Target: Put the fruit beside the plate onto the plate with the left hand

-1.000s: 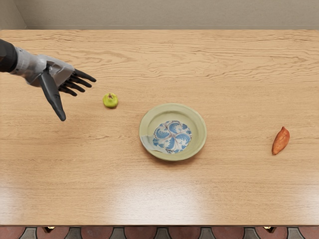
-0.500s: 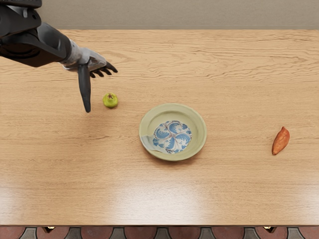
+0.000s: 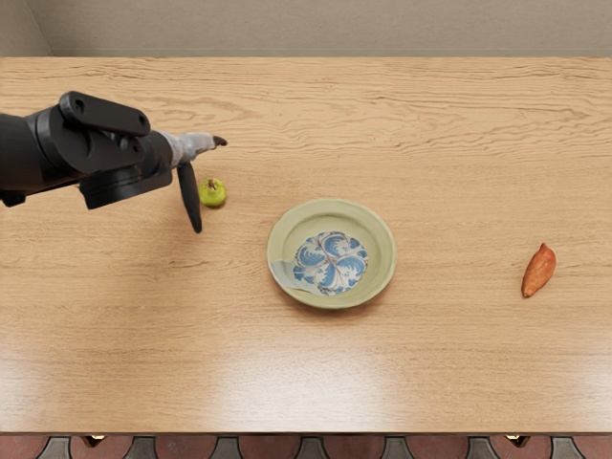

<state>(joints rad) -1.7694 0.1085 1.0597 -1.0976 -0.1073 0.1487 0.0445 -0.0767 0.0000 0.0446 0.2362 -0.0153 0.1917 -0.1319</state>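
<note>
- Left hand [image 3: 190, 156], upper left of frame: open, holding nothing, thumb just beside the green fruit [image 3: 212, 192].
- Risk: the thumb could nudge the round fruit, rolling it across the table [image 3: 430, 124] before a grasp.

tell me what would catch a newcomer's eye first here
First, the dark arm reaching in from the left edge, its left hand open close beside a small green fruit. Next, the pale green plate with a blue swirl pattern near the table's middle, nothing on it. A lone orange object lies far off to the right.
</note>
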